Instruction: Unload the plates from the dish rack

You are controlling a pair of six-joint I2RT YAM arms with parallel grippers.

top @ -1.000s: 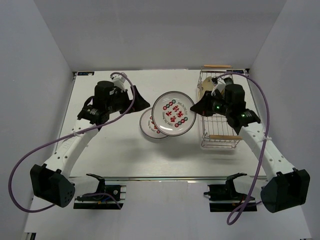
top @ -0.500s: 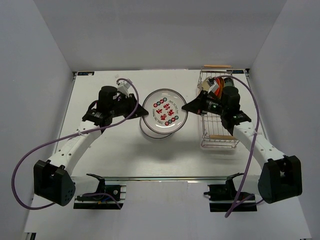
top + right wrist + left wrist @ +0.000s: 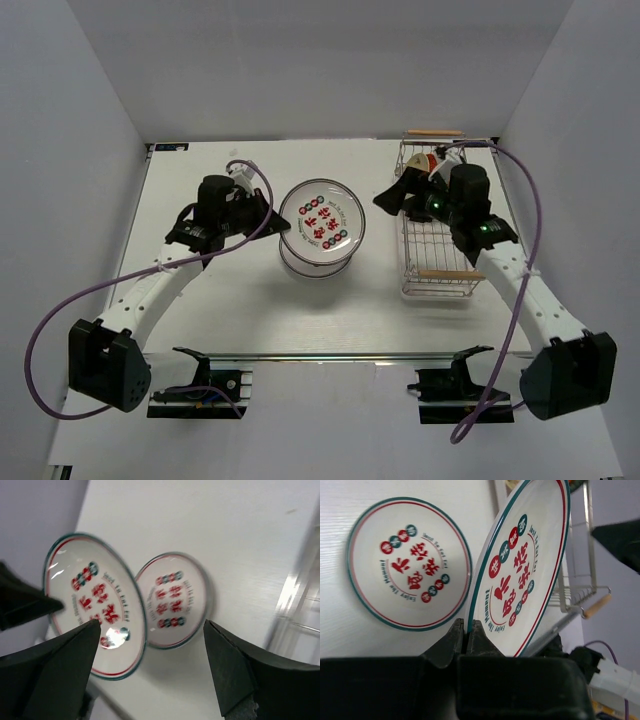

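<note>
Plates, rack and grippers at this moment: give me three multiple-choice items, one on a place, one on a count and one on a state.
1. Where on the table is the dish rack?
A. At the left end
B. In the middle, at the near edge
C. At the right end

2. How many plates are outside the rack?
A. One
B. Two
C. Four

3. What is the left gripper doing?
A. It is shut on a plate's rim
B. It stands open and empty
C. It rests flat on the table

Answers:
1. C. The top view shows the rack to the right of both plates.
2. B. The flat plate lies on the table and the held plate is tilted off it.
3. A. In the left wrist view its jaws pinch the lower rim of the held plate.
</note>
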